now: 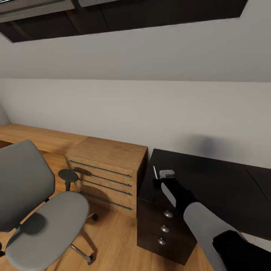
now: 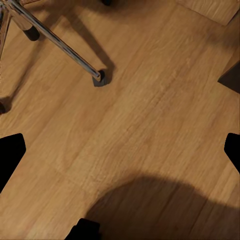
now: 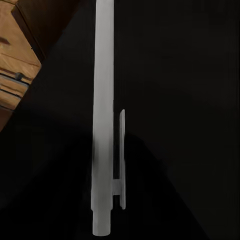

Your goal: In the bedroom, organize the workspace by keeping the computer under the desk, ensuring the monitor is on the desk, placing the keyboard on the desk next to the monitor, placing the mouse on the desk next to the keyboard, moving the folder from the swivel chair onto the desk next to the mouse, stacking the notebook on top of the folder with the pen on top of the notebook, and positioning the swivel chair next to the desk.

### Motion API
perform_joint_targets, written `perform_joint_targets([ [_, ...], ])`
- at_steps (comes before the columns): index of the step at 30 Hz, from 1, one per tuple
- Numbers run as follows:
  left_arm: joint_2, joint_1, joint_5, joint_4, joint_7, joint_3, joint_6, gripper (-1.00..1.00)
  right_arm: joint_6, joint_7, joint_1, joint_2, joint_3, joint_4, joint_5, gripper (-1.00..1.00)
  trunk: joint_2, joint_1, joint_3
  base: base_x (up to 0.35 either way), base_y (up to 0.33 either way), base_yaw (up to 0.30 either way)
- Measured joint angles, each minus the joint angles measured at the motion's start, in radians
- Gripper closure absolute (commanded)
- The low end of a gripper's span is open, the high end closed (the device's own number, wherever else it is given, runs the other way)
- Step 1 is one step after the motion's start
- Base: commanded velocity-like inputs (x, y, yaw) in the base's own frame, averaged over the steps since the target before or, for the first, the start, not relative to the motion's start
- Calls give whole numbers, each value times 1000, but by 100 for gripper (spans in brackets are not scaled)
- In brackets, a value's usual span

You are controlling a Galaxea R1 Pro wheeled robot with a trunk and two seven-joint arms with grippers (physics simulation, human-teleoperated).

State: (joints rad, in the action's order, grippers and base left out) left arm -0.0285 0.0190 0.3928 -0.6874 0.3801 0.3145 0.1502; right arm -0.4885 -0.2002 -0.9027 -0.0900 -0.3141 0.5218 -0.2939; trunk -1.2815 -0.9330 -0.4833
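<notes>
A slim white pen point(image 3: 103, 115) with a clip sits lengthwise in my right gripper point(image 1: 162, 180), which is shut on it just above the left end of the glossy black desk point(image 1: 210, 180). In the head view the pen point(image 1: 154, 172) is a thin white sliver beside the gripper. The grey swivel chair point(image 1: 41, 222) stands at the left with a bare seat. My left gripper point(image 2: 122, 150) hangs open over the wood floor, its black fingertips point(image 2: 11, 156) far apart. The computer, monitor, keyboard, mouse, folder and notebook are out of view.
A low light-wood cabinet point(image 1: 107, 169) with drawers stands between the chair and the desk's dark drawer unit point(image 1: 163, 226). A chrome chair leg with its caster point(image 2: 99, 77) lies near the left gripper. A white wall runs behind the furniture.
</notes>
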Motion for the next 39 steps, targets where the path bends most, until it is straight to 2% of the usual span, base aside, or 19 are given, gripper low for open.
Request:
perform_joint_targets([
  [2,0,0,0,0,0,0,0,-100,-9,-7,20,10,0,50,-2,100,14,8,6,0,0,0],
  [4,0,0,0,0,0,0,0,-100,-26,-29,58,25,0,140,-2,100,28,15,13,0,0,0],
  [5,0,0,0,0,0,0,0,-100,-46,-78,121,40,0,275,-4,100,35,19,16,0,0,0],
  [6,0,0,0,0,0,0,0,-100,-57,-112,159,45,0,351,-6,100,42,23,19,0,0,0],
  [10,0,0,0,0,0,0,0,-100,-98,-221,257,51,0,559,-30,100,70,38,31,0,0,0],
  [13,0,0,0,0,0,0,0,-100,-124,-260,296,52,0,650,-52,100,91,50,41,0,0,0],
  [15,0,0,0,0,0,0,0,-100,-135,-273,315,53,0,689,-60,100,105,58,47,0,0,0],
  [22,0,0,1,0,-1,0,0,-100,-141,-282,328,52,1,725,-68,100,105,58,47,0,0,0],
  [25,0,0,1,0,-3,0,0,-100,-141,-282,329,51,14,739,-75,100,105,58,47,0,0,0],
  [26,0,0,2,0,-4,0,0,-100,-142,-282,329,51,54,740,-83,100,105,58,47,0,0,0],
  [27,0,0,2,1,-3,0,-1,-100,-140,-281,329,51,170,740,-102,100,105,58,47,0,0,0],
  [28,0,0,2,2,-3,-1,-1,-100,-143,-283,328,52,328,740,-90,100,105,58,47,0,0,-62],
  [30,0,0,2,3,-2,0,-2,-100,-137,-282,328,50,503,740,-92,100,105,58,48,0,0,-204],
  [34,0,0,3,10,-4,0,-1,-100,-134,-282,328,49,551,738,-98,100,105,58,52,0,0,-243],
  [39,0,0,2,47,-6,-2,-1,-100,-133,-283,328,49,571,737,-99,100,105,58,54,0,0,-281],
])
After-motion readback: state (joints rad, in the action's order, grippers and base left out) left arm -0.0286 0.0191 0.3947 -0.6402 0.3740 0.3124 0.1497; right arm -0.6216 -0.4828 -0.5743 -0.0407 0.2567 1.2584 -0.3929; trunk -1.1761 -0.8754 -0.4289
